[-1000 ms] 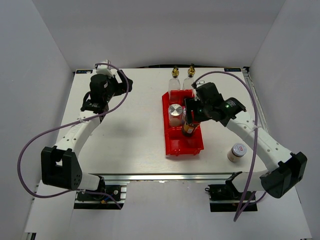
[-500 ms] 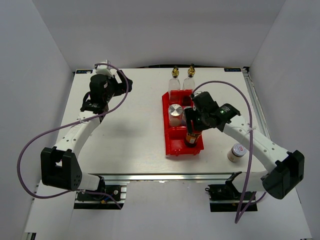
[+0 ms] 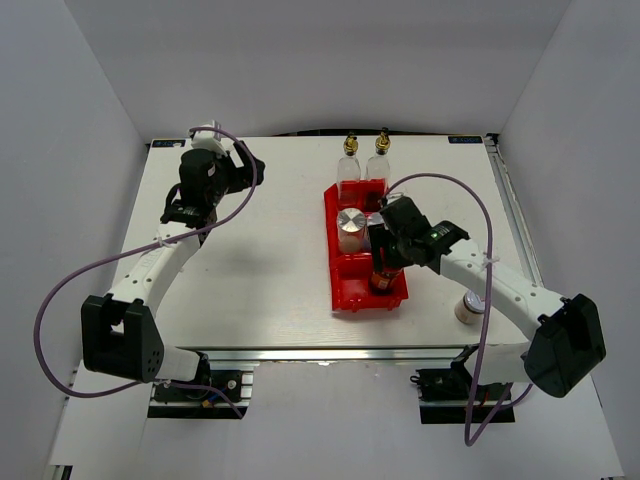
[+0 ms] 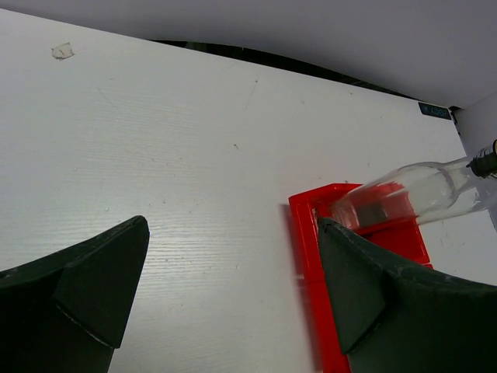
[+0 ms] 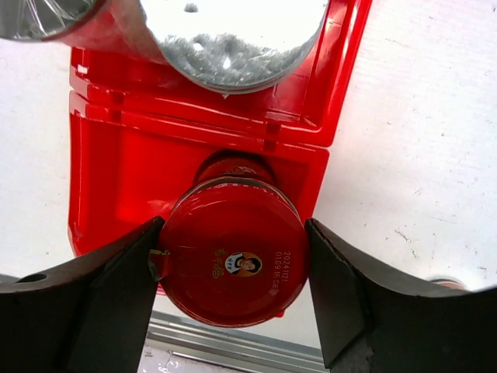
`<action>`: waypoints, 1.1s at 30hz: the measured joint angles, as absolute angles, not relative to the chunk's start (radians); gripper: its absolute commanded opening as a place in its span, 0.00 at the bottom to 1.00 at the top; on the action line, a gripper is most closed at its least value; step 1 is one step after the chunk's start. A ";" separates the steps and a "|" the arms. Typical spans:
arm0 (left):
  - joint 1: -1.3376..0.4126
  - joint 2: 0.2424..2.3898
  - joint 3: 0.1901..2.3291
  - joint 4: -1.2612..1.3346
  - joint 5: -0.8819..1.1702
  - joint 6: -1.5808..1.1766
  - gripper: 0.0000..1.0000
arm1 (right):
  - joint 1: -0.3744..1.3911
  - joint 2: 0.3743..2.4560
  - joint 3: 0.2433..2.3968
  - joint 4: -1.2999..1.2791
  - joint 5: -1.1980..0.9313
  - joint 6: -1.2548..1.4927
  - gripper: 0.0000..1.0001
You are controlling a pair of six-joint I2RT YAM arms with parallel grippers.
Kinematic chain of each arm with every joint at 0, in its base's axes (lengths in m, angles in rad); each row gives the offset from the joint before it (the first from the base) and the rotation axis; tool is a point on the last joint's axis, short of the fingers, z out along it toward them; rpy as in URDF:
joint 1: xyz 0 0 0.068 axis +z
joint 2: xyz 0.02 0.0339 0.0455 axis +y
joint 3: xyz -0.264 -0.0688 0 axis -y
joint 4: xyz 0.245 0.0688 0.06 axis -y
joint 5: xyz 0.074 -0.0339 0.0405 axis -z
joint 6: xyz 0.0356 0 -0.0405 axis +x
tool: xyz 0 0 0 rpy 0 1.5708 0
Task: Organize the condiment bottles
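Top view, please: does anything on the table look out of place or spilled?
One white-lidded jar stands alone outside the red tray, to its right. Nothing looks spilled or tipped.

Open tabletop [image 3: 270, 230] left of red tray [image 3: 348, 292]; right claw [image 3: 384, 260] and brown bottle [image 5: 229, 260] inside.

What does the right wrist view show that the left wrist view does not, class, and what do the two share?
Only the right wrist view: the right gripper closed on the red-capped bottle at the near compartment of the red tray, with a silver-capped jar in the compartment behind. Only the left wrist view: the left gripper, open and holding nothing, and a clear glass bottle by the tray's end. Both: the red tray and the white table.
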State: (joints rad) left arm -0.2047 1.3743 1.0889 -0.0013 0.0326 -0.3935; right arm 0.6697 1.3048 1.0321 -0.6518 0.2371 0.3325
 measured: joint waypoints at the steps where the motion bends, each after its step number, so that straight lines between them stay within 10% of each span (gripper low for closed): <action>1: -0.205 1.374 1.089 -0.004 0.033 -0.393 0.98 | 0.670 1.306 1.031 -0.647 0.238 0.333 0.77; 4: -0.205 1.374 1.089 -0.009 0.032 -0.392 0.98 | 0.670 1.306 1.031 -0.626 0.237 0.338 0.90; 20: -0.205 1.373 1.089 -0.023 0.021 -0.382 0.98 | 0.643 1.082 1.122 -0.797 0.339 0.454 0.90; 33: -0.205 1.387 1.089 -0.026 -0.001 -0.366 0.98 | -0.008 0.962 0.978 -0.992 0.398 0.553 0.89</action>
State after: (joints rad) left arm -0.2047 1.3869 1.0893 -0.0257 -0.0006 -0.3664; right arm -0.0078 0.9619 0.9783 -0.9920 0.3977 0.5533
